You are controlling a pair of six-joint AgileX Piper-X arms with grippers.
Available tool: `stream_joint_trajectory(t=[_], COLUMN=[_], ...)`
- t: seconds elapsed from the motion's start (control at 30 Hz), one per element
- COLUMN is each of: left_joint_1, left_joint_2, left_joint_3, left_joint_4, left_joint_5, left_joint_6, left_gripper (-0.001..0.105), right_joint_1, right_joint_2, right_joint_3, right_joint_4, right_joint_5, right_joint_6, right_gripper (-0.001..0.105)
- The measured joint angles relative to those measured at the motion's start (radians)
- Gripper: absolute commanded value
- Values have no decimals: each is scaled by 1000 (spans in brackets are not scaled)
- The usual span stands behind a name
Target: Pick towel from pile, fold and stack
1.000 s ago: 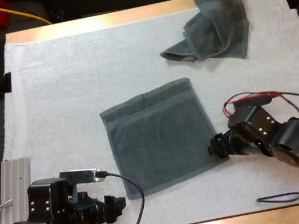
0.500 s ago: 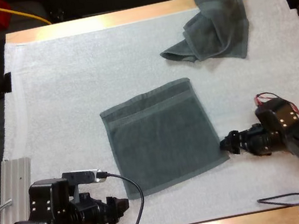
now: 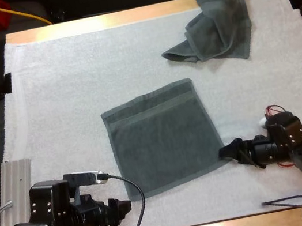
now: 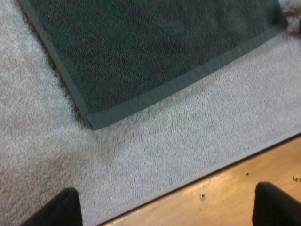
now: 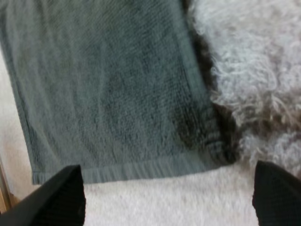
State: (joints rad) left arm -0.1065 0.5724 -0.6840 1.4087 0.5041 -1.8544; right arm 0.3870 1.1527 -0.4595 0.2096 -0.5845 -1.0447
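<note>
Just beside right claw [image 3: 226,150], flat towel [image 3: 161,137].

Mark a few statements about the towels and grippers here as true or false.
1. The flat dark grey-green towel lies spread on the white mat. True.
2. The crumpled dark grey-green towel rests on the flat towel. False: it lies apart, at the mat's far right.
3. The left gripper is shut on the flat towel. False: it is open, over bare mat near the towel's near left corner.
4. The right gripper is open at the flat towel's near right corner. True.
</note>
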Motion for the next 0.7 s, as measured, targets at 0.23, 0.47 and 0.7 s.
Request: stream_joint_trajectory(t=[0.23, 0.47, 0.7], left_joint_1=[0, 0, 0], left_joint_2=[0, 0, 0], left_joint_3=[0, 0, 0], left_joint_4=[0, 0, 0], left_joint_5=[1, 2, 2], left_joint_6=[0, 0, 0], left_gripper=[71, 71, 71], right_joint_1=[0, 0, 0], right_joint_2=[89, 134, 185], right_joint_3=[0, 0, -2], right_joint_4=[-85, -134, -192], right_joint_5=[-2, -25, -85], right_joint_6=[37, 52, 82], right_gripper=[71, 71, 71])
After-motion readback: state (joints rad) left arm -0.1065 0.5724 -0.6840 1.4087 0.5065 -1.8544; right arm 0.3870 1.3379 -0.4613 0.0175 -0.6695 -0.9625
